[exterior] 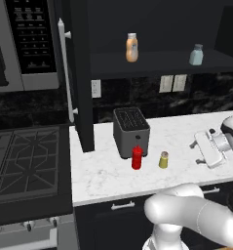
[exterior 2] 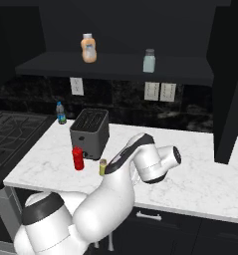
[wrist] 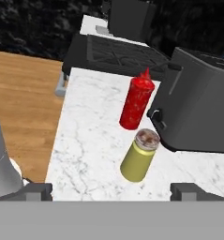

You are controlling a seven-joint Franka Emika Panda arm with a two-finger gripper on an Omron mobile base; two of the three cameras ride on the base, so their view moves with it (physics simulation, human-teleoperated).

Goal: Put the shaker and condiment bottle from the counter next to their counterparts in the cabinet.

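The yellow shaker (exterior: 163, 159) (exterior 2: 103, 167) (wrist: 139, 157) stands upright on the marble counter (exterior: 108, 178), just right of the red condiment bottle (exterior: 137, 157) (exterior 2: 78, 158) (wrist: 137, 102). My gripper (exterior: 196, 152) (wrist: 112, 192) hovers to the right of the shaker, pointing at it, open with nothing between its fingers. In the hand view the shaker sits a little ahead of the fingertips (wrist: 38, 191). Up in the dark cabinet (exterior: 152, 66), on its shelf, the counterparts stand well apart: an orange-tan bottle (exterior: 132, 47) (exterior 2: 88, 48) and a pale blue-grey shaker (exterior: 196, 54) (exterior 2: 149, 61).
A dark toaster (exterior: 131, 131) (wrist: 202, 108) stands right behind the two counter items. The open cabinet door (exterior: 81, 73) with its white handle juts out at the counter's left end. A stove (exterior: 25, 161) lies left of the counter, and a small water bottle (exterior 2: 61, 113) stands by the back wall.
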